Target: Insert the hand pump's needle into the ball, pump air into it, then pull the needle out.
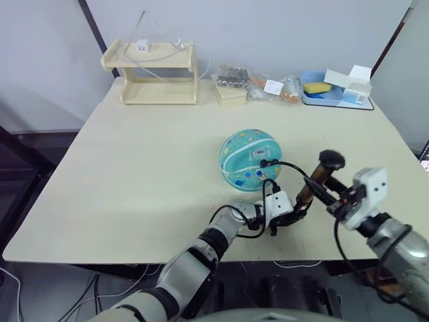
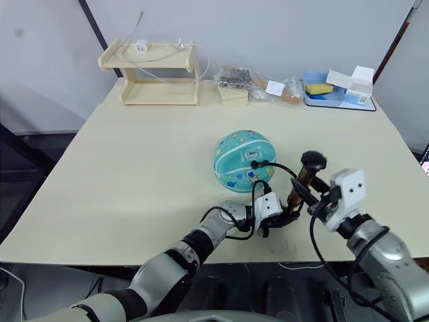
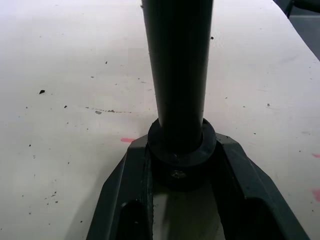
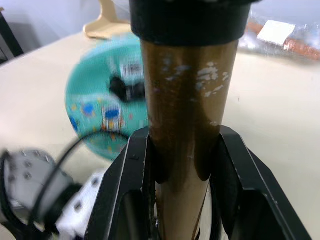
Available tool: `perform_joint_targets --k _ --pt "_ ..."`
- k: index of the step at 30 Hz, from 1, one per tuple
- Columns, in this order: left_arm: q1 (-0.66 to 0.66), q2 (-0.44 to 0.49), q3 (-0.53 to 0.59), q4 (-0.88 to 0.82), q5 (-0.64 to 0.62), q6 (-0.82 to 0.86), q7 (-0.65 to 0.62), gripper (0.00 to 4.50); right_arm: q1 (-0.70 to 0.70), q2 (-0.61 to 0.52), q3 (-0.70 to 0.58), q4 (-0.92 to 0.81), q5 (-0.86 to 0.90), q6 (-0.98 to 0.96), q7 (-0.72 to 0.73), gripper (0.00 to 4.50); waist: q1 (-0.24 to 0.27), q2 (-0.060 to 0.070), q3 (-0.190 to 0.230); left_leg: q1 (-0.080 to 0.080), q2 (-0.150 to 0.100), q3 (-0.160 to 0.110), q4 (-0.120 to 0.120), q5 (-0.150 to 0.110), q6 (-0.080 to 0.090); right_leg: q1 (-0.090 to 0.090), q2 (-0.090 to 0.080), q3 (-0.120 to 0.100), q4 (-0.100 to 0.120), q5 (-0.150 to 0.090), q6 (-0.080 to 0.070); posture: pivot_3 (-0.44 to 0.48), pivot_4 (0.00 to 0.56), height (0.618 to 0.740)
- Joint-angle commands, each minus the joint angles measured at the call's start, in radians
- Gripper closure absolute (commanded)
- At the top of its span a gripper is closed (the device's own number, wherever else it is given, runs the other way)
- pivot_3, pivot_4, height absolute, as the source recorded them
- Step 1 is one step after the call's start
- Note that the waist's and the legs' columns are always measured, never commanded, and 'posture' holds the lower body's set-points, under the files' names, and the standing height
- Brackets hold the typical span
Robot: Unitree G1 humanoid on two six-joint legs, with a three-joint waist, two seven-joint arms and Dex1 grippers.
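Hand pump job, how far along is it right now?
Looks done: the hose's black fitting sits on the ball by its white label, so the needle seems inserted. In hand: the left end effector clamps the hand pump at its base, the right end effector its barrel. Left: pumping, then pulling the needle out.

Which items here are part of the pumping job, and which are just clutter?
In use: hand pump, gripped by both grippers, left and right; its hose; the ball.

Lying about: wooden shelf, bagged items, blue tray with sponge and box.
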Motion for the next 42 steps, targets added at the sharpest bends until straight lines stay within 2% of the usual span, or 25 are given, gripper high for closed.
perform_joint_targets --k 1,6,12,14,19,21,29,32,37,39,42 --pt "0.024 0.003 -0.027 0.031 0.033 0.024 -0.028 3.43 0.059 0.044 0.080 0.204 -0.118 -0.032 0.030 3.52 0.000 0.000 0.000 0.003 0.001 0.000 -0.002 0.000 0.000 0.002 0.000 0.000 -0.001 -0.001 0.001 0.000 0.150 0.740" --pt "0.023 0.003 -0.026 0.029 0.034 0.027 -0.027 3.43 0.041 0.072 0.034 0.203 -0.128 -0.068 0.050 3.52 0.001 0.004 -0.002 0.003 0.001 0.000 -0.003 0.000 0.000 0.002 0.000 0.000 -0.001 -0.002 0.001 0.000 0.150 0.740" --pt "0.023 0.006 -0.027 0.035 0.037 0.027 -0.026 3.43 0.001 0.023 -0.118 -0.015 -0.041 0.010 0.016 3.52 0.003 0.012 0.005 0.001 0.000 0.000 -0.003 0.000 0.000 0.001 -0.001 0.001 -0.001 -0.001 0.000 0.000 0.150 0.740" --pt "0.024 0.007 -0.029 0.038 0.038 0.028 -0.028 3.43 -0.021 -0.014 -0.200 -0.118 0.036 0.070 -0.006 3.52 0.004 0.019 0.010 -0.001 0.000 0.000 -0.004 0.000 0.000 0.000 -0.001 0.001 -0.001 0.000 -0.001 0.000 0.150 0.740" --pt "0.027 0.004 -0.032 0.043 0.041 0.028 -0.032 3.43 -0.075 -0.108 -0.383 -0.279 0.250 0.220 -0.083 3.52 0.004 0.021 0.013 -0.010 -0.002 0.000 -0.004 0.000 0.000 -0.009 -0.002 0.001 -0.001 0.001 -0.002 0.000 0.150 0.740" --pt "0.027 0.003 -0.034 0.045 0.041 0.028 -0.033 3.43 -0.104 -0.154 -0.457 -0.306 0.346 0.268 -0.123 3.52 0.004 0.022 0.015 -0.017 -0.002 0.000 -0.003 0.001 0.000 -0.016 -0.002 0.001 0.000 0.001 -0.002 0.000 0.150 0.740" --pt "0.028 0.004 -0.034 0.045 0.039 0.025 -0.037 3.43 -0.136 -0.311 -0.649 -0.323 0.615 0.373 -0.215 3.52 0.004 0.019 0.019 -0.018 -0.003 0.000 -0.003 0.001 0.000 -0.016 -0.003 0.001 0.000 0.001 -0.002 0.000 0.150 0.740" --pt "0.030 0.005 -0.032 0.039 0.036 0.026 -0.038 3.43 -0.090 -0.284 -0.576 -0.319 0.550 0.374 -0.199 3.52 0.004 0.018 0.020 -0.017 -0.002 0.000 -0.003 0.001 0.000 -0.016 -0.003 0.001 0.000 0.001 -0.002 0.000 0.150 0.740" --pt "0.034 0.003 -0.031 0.028 0.032 0.031 -0.041 3.43 -0.027 -0.212 -0.345 -0.235 0.326 0.323 -0.134 3.52 0.003 0.014 0.017 -0.015 -0.002 0.001 -0.003 0.001 0.000 -0.015 -0.002 0.001 0.000 0.001 -0.002 0.000 0.150 0.740" --pt "0.036 0.000 -0.030 0.024 0.031 0.033 -0.040 3.43 -0.007 -0.169 -0.252 -0.168 0.240 0.271 -0.103 3.52 0.002 0.005 0.009 -0.014 -0.002 0.000 -0.003 0.001 0.000 -0.014 -0.002 0.001 0.000 0.001 -0.002 0.000 0.150 0.740" --pt "0.036 -0.008 -0.028 0.020 0.029 0.039 -0.035 3.43 0.019 -0.099 -0.119 -0.043 0.112 0.175 -0.044 3.52 0.002 0.000 0.005 -0.012 -0.001 0.000 -0.003 0.001 0.000 -0.013 -0.001 0.001 0.000 0.001 -0.002 0.000 0.150 0.740"
